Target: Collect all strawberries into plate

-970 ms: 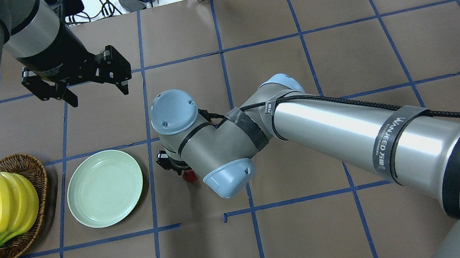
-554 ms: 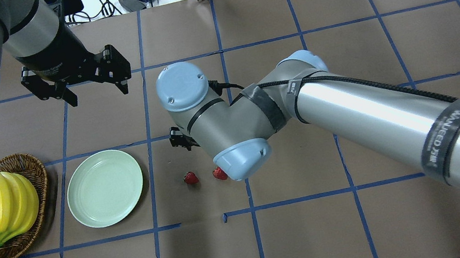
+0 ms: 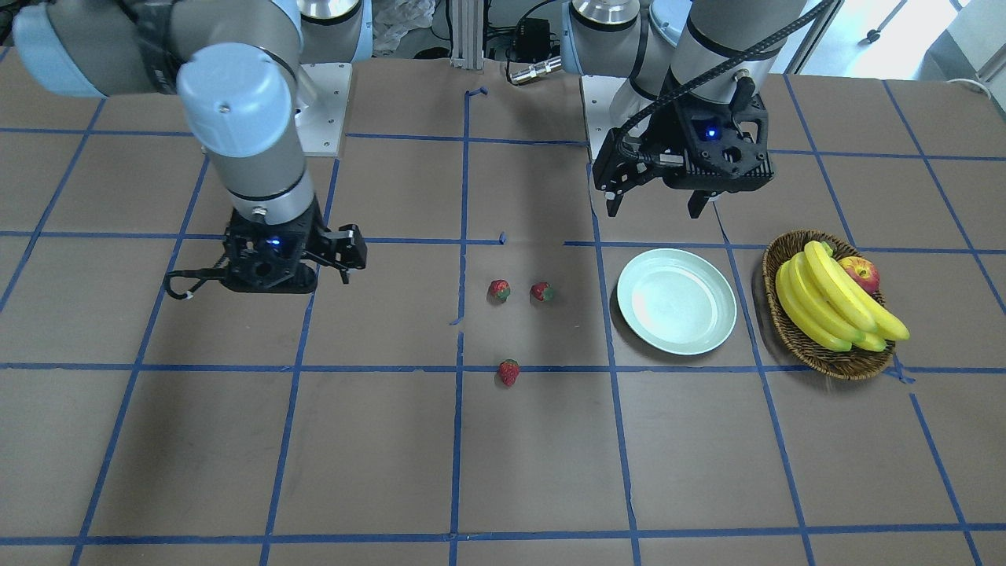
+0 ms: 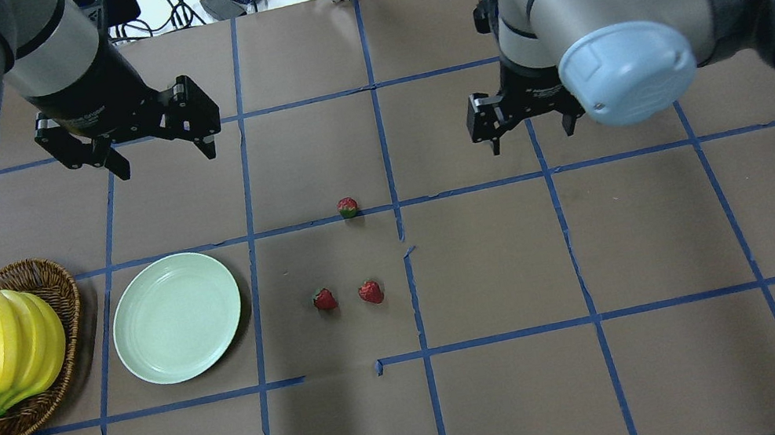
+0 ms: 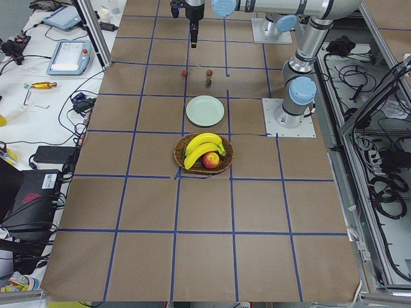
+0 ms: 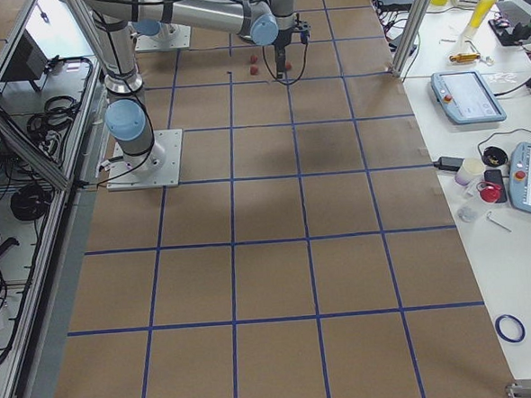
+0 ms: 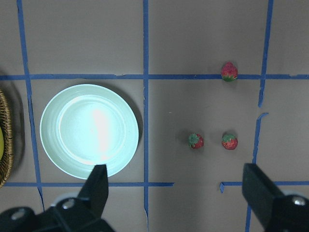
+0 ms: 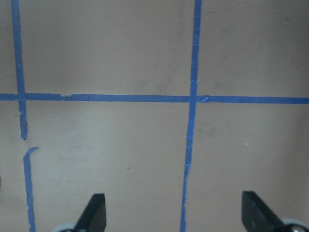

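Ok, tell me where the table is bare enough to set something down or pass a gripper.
The plate holds nothing. Bare paper: the strip between plate and nearest strawberry, the squares under the right gripper, the whole row nearest the robot. Crowded: the three strawberries at centre, and the basket close beside the plate.

From overhead, bare desk (image 4: 491, 263) rings the three strawberries (image 4: 347, 208). Two of them lie side by side with a narrow gap between. The plate (image 4: 176, 318) sits at their 9 o'clock, with the basket (image 4: 25, 267) just beyond it. The left gripper (image 4: 168, 162) hangs at 10 o'clock and the right gripper (image 4: 531, 138) at 2 o'clock, both well apart from them.
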`<action>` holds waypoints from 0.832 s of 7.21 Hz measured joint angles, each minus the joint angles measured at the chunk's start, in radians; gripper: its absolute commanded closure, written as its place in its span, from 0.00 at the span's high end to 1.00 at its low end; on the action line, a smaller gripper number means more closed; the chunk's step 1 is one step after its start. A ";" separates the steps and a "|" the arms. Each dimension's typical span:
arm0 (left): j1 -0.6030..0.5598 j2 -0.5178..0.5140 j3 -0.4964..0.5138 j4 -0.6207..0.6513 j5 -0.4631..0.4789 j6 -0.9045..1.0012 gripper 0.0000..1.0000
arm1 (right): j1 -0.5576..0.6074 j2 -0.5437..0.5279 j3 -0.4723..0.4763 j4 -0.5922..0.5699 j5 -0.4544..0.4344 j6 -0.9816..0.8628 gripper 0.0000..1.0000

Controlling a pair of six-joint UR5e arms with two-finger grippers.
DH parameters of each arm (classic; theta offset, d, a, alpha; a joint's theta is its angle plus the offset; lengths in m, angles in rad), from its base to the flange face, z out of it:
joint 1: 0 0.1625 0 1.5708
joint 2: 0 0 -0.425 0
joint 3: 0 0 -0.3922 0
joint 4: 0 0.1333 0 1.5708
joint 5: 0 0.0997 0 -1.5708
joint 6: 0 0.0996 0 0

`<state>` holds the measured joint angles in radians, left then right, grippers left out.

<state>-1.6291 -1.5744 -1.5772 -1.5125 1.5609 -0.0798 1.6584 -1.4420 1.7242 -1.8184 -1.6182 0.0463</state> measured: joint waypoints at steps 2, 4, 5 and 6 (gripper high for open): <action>0.000 -0.001 -0.001 0.000 0.001 0.000 1.00 | -0.051 -0.064 -0.079 0.124 0.006 -0.061 1.00; 0.000 -0.003 -0.009 0.001 0.001 0.000 1.00 | -0.059 -0.081 -0.227 0.359 0.011 -0.063 1.00; -0.002 -0.003 -0.016 0.002 0.002 0.000 1.00 | -0.059 -0.080 -0.258 0.403 0.014 -0.057 1.00; -0.003 -0.005 -0.021 0.004 0.002 0.000 1.00 | -0.059 -0.077 -0.271 0.395 0.033 -0.035 1.00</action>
<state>-1.6320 -1.5791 -1.5984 -1.5084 1.5625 -0.0798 1.5994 -1.5194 1.4534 -1.4233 -1.5852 0.0115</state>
